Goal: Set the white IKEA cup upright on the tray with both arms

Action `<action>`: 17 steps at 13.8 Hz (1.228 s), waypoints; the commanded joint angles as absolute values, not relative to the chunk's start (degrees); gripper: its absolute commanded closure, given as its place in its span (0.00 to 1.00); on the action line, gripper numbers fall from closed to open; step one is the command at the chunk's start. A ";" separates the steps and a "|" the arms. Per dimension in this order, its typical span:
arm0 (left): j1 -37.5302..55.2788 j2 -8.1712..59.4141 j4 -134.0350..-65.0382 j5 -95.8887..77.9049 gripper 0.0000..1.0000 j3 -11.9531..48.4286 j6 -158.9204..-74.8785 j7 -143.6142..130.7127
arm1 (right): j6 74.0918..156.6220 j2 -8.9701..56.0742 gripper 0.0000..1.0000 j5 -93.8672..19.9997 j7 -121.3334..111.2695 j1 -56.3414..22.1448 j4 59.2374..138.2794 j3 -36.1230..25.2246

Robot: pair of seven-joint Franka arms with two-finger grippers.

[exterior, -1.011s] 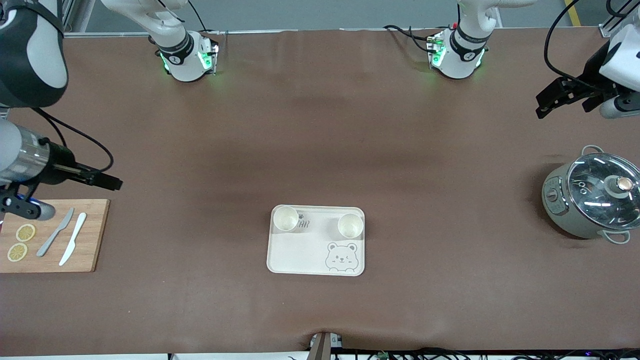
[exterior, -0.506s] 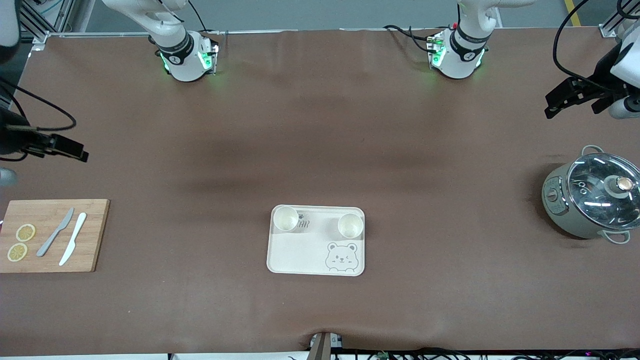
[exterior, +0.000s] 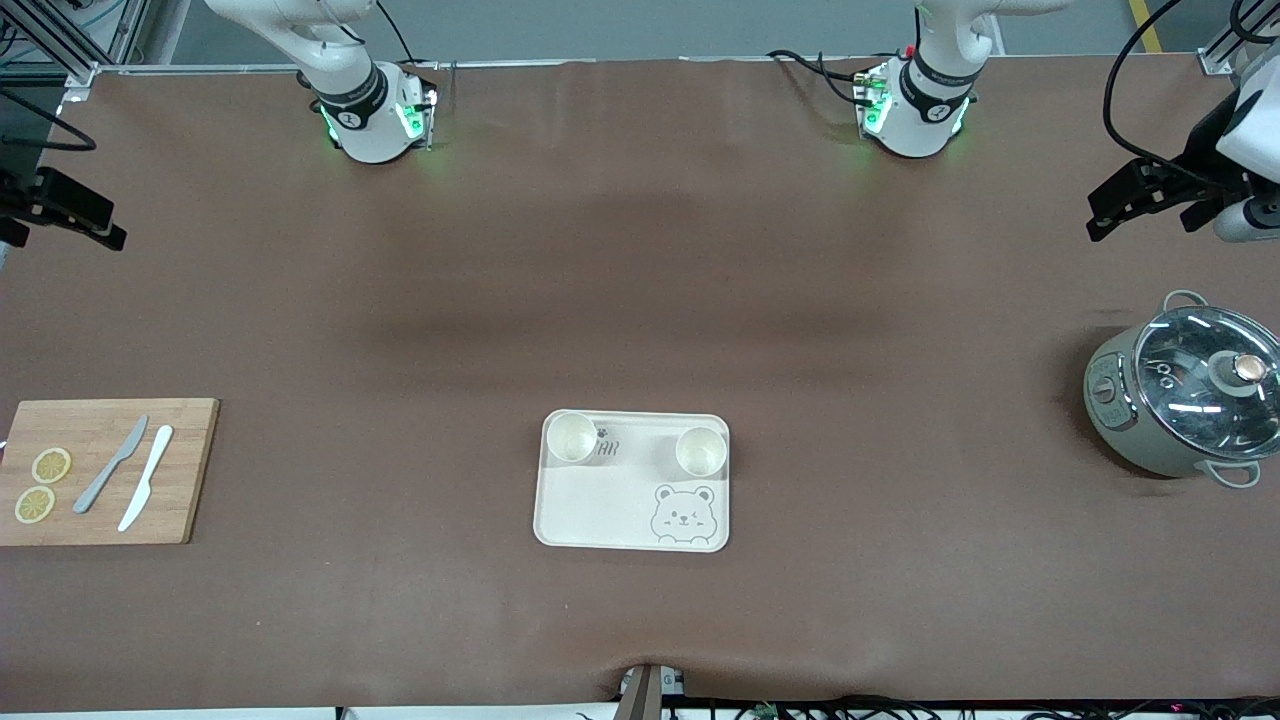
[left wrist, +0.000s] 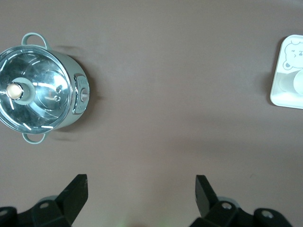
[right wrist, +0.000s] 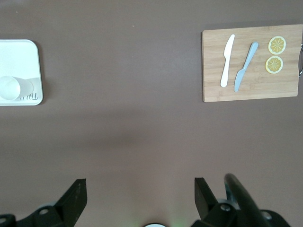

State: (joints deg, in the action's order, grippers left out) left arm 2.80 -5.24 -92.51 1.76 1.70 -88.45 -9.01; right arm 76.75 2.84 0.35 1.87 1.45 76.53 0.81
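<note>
Both cups (exterior: 572, 438) (exterior: 701, 451) stand upright on the tray (exterior: 600, 510), so I'm clear. Left gripper (left wrist: 141, 191) and right gripper (right wrist: 140, 195) hang spread wide and empty at the table ends.

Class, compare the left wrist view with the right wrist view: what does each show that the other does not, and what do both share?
Only the left wrist view shows the lidded pot and the open left gripper. Only the right wrist view shows the cutting board with two knives and lemon slices, plus the open right gripper. Both show the brown table and part of the tray.

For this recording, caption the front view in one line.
Two white cups upright on the tray; both grippers open, raised at the table's ends.
</note>
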 commanded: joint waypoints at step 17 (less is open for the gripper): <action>3.43 -3.34 -90.18 2.02 0.00 2.20 -86.40 -8.26 | 77.78 -3.34 0.00 0.70 -2.02 1.93 85.69 1.58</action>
